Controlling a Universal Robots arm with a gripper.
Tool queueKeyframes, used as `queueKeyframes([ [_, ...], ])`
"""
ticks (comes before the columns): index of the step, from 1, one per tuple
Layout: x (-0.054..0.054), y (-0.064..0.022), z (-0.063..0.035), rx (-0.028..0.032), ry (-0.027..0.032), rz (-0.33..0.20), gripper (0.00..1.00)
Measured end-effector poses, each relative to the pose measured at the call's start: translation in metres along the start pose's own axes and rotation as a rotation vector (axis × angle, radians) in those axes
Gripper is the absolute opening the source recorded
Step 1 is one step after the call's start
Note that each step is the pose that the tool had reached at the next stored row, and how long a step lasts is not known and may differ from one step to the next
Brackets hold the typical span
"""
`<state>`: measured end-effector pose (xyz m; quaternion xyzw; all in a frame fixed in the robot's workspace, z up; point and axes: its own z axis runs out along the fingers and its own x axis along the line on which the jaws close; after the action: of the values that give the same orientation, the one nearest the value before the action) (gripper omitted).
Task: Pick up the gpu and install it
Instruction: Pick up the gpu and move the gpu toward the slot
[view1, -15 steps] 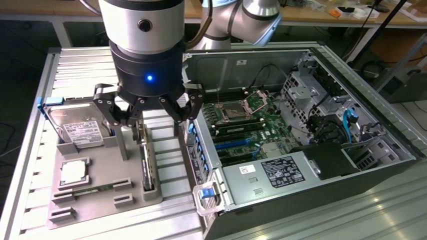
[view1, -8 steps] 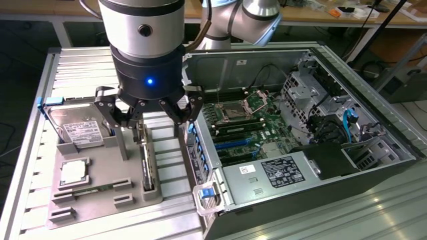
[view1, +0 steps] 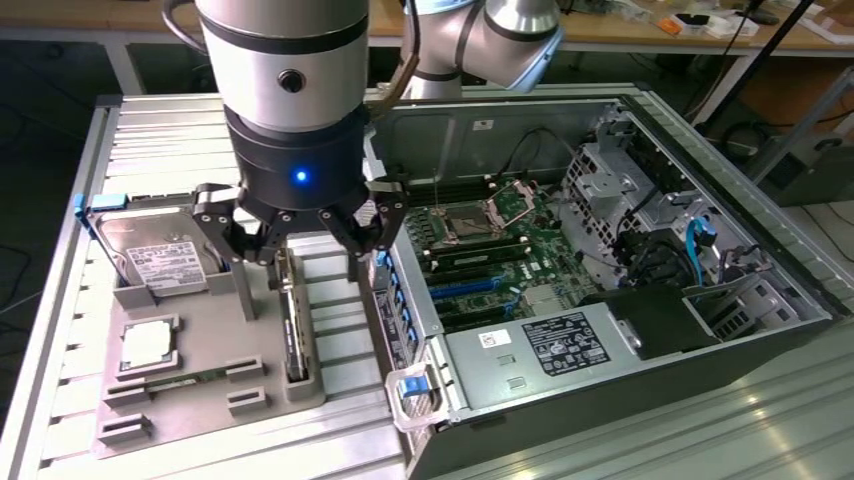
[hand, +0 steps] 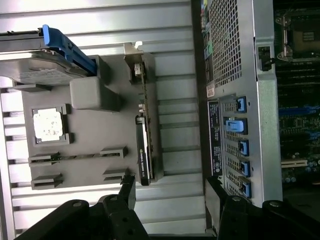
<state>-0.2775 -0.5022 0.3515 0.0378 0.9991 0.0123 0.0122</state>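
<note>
The gripper (view1: 314, 258) hangs with its jaws spread wide and nothing between them. It hovers well above the table, towards the near end of the gpu (view1: 296, 340). The card is not being gripped.

The gpu stands on its long edge in a slot along the side of the tray nearest the case (view1: 627, 395). In the wrist view its dark face and silver bracket (hand: 133, 51) show.

Further across the tray, towards the exterior view's left, a hard drive (view1: 160, 258) with a white label leans in its holder. A CPU (view1: 144, 342) lies flat in front of it, and a memory stick (view1: 167, 380) sits nearer the tray's front edge.

The tray rests on a ribbed metal table (view1: 160, 130). The case lies open just beside it on the exterior view's right, its motherboard (view1: 501, 250) facing up.
</note>
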Motion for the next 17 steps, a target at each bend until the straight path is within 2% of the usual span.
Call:
queueKeyframes([
  [8, 0.0, -0.0003, 0.0119, 0.0, -0.0008, 0.0, 0.67],
  [12, 0.001, -0.0008, 0.0311, -0.0003, -0.0037, 0.0, 0.67],
  [15, 0.01, -0.0004, 0.0404, -0.0006, -0.007, -0.004, 0.67],
  [17, 0.015, -0.0006, 0.0433, -0.0153, -0.0096, -0.005, 0.67],
])
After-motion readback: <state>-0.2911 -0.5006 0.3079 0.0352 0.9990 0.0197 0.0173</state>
